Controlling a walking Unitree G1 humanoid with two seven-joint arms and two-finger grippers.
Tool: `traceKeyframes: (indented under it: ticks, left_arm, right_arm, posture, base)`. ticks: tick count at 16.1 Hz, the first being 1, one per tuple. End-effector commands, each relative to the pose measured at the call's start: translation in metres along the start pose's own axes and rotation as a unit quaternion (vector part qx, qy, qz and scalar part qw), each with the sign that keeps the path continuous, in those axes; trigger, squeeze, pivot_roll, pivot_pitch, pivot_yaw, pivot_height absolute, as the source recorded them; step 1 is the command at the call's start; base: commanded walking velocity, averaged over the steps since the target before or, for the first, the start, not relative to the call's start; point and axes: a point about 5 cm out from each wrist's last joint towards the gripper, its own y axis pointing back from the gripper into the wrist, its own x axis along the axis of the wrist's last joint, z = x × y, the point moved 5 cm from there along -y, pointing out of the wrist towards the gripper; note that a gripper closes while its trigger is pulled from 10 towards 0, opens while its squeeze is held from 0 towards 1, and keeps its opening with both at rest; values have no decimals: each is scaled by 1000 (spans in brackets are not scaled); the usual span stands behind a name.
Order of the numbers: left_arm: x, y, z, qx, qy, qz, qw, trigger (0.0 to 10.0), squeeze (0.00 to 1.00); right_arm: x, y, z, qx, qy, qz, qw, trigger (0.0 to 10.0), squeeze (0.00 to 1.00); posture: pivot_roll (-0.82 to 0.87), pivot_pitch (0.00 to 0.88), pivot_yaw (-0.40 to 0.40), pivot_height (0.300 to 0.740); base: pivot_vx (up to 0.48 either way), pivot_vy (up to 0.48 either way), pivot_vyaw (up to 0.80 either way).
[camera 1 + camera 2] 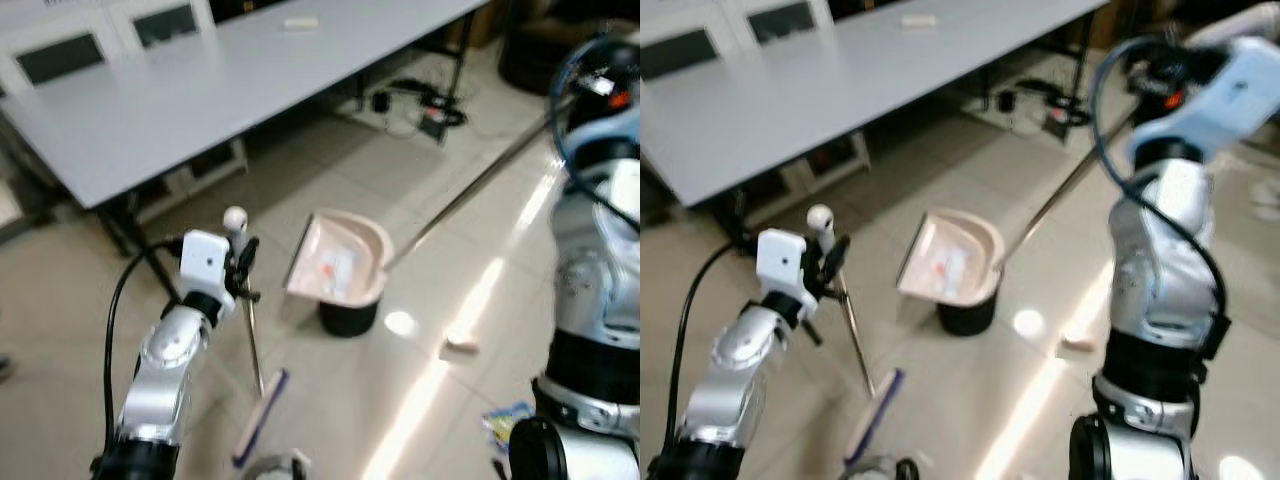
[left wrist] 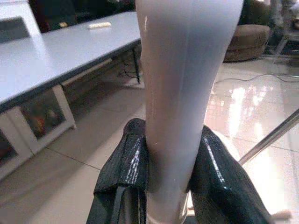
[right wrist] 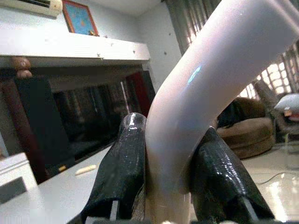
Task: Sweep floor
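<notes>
— Tipping the dustpan (image 1: pixel 338 260) over the black bin (image 1: pixel 348 316), I'd judge; the right pincer (image 3: pixel 169 158) is clamping its long handle up at two o'clock.

— And the left pincer (image 2: pixel 169 163)?

— Gripping the broom (image 1: pixel 250 340) upright, its head resting on the floor at six o'clock. The wrist cameras are showing both grips closely; the head cameras are showing litter (image 1: pixel 460 346) lying at four o'clock.
</notes>
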Motion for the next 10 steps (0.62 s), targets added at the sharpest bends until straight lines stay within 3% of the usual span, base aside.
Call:
traceKeyframes:
  ticks: [1, 10]
  left_arm:
    - [14, -5, -2, 6, -7, 25, 1000, 10000, 0]
    - [12, -2, -8, 25, -9, 25, 999, 10000, 0]
  right_arm:
    - [9, 0, -2, 4, -13, 16, 1000, 10000, 0]
    - [4, 1, -7, 13, -33, 9, 999, 10000, 0]
  posture:
    - [-30, 57, 63, 740]
    - [-24, 58, 53, 740]
  base:
    - [289, 0, 0]
    - [285, 0, 0]
